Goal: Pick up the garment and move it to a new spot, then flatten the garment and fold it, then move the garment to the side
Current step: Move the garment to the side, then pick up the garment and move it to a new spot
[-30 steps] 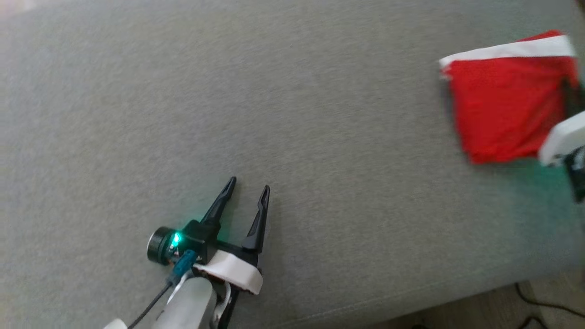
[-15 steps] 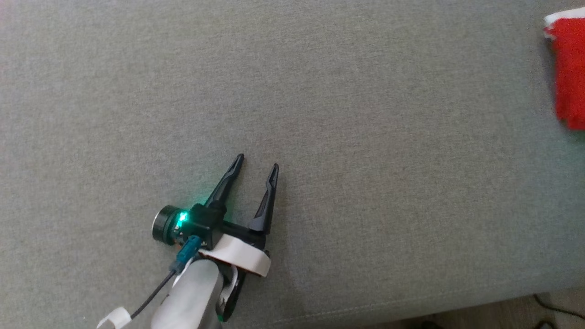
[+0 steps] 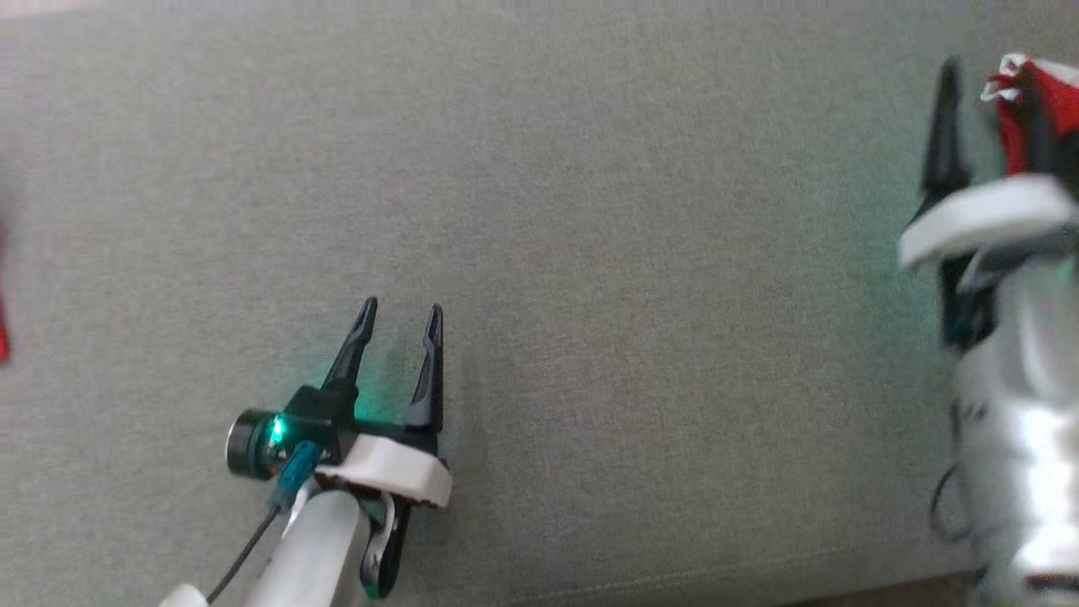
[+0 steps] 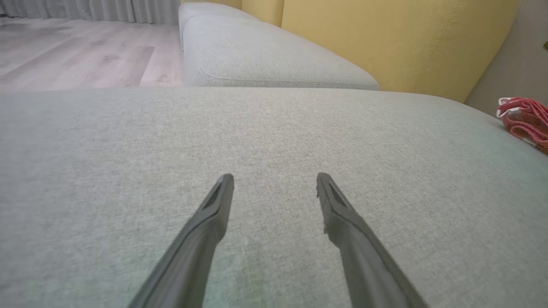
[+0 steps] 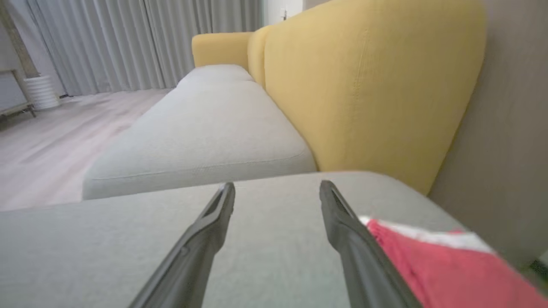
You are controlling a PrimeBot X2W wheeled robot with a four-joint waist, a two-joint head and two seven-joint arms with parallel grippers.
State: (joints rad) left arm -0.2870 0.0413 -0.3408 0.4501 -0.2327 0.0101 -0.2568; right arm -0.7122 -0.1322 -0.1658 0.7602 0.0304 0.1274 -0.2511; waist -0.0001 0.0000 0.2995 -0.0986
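1. A grey fabric seat cushion (image 3: 590,211) spreads across the head view, with its front seam at 6 o'clock.
2. In the right wrist view, a second grey cushion (image 5: 205,128) lies just beyond it at 12 o'clock.
3. A yellow backrest (image 5: 364,85) rises at 1 o'clock.
4. A grey-brown wall (image 5: 505,128) stands at 3 o'clock.
5. Pale wooden floor (image 5: 51,137) lies at 9 o'clock, and grey curtains (image 5: 128,42) hang at 11 o'clock.
6. A white ribbed round object (image 5: 40,92), possibly a basket, stands on the floor at 10 o'clock.

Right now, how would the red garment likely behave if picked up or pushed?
Likely floppy: the red garment lies in soft folded layers on the gray cushion. Probably light, since it is thin cloth. Pushed, it may bunch rather than slide, as the cushion's weave looks coarse.
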